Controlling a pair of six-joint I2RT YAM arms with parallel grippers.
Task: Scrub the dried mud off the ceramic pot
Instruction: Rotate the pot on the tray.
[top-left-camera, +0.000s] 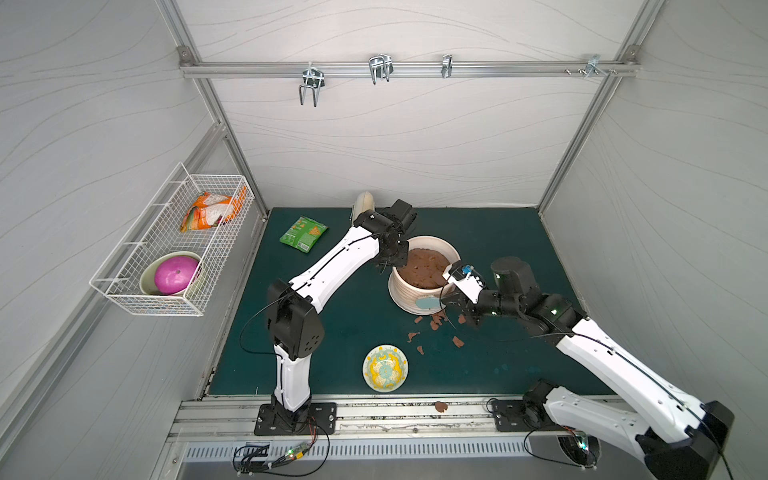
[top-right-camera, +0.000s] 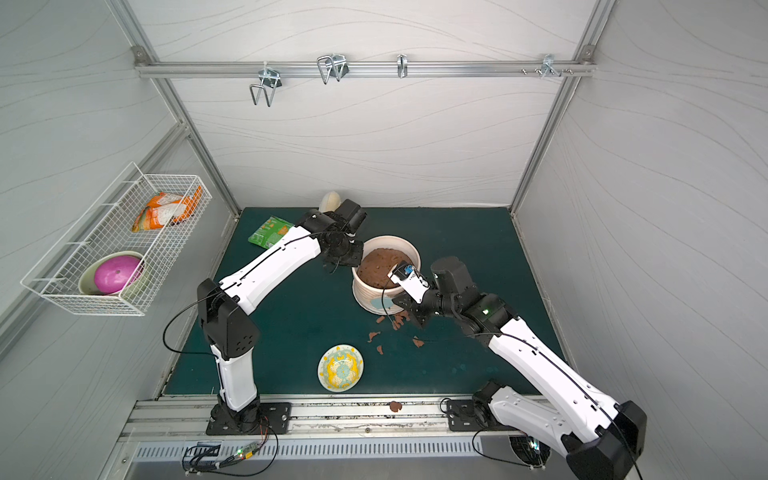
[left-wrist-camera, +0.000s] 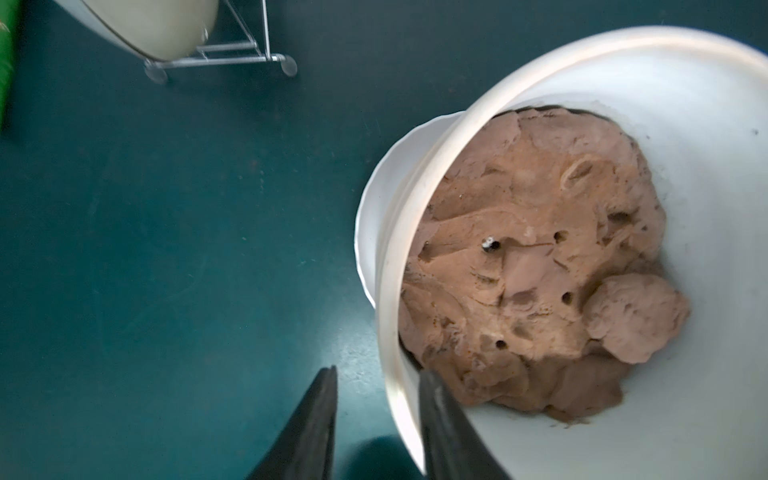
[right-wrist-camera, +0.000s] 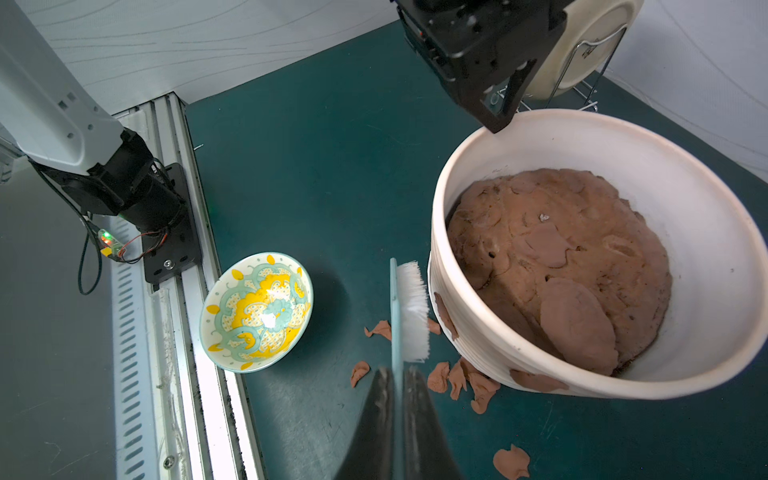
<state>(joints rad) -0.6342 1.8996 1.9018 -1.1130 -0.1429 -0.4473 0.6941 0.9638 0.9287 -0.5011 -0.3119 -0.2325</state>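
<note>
Green surface (top-left-camera: 332, 340) carrying the pot (top-left-camera: 405, 296), which stands upright near the centre and is filled with brown soil (top-left-camera: 428, 268).

Left end effector (left-wrist-camera: 378, 372) is at the pot's 10 o'clock rim. Its fingers (left-wrist-camera: 307, 424) are spread, one outside the wall and one inside. A gap shows on the outer side, so it appears to grip nothing.

Right end effector (right-wrist-camera: 397, 374) is at the pot's 4 to 5 o'clock, pinching the handle of the brush (right-wrist-camera: 411, 311). The brush's long axis runs straight on from the fingers, along the outer wall. Its bristles face the wall, touching or just beside it.

Dried mud (right-wrist-camera: 445, 316) clings to that wall just beyond the bristle tips. A second patch (right-wrist-camera: 536, 380) sits farther round, just under the rim. Loose flakes (right-wrist-camera: 438, 376) lie on the surface at 5 to 6 o'clock.

Judged: the right arm is nearer, and a short stroke along the wall should reach the patch.
</note>
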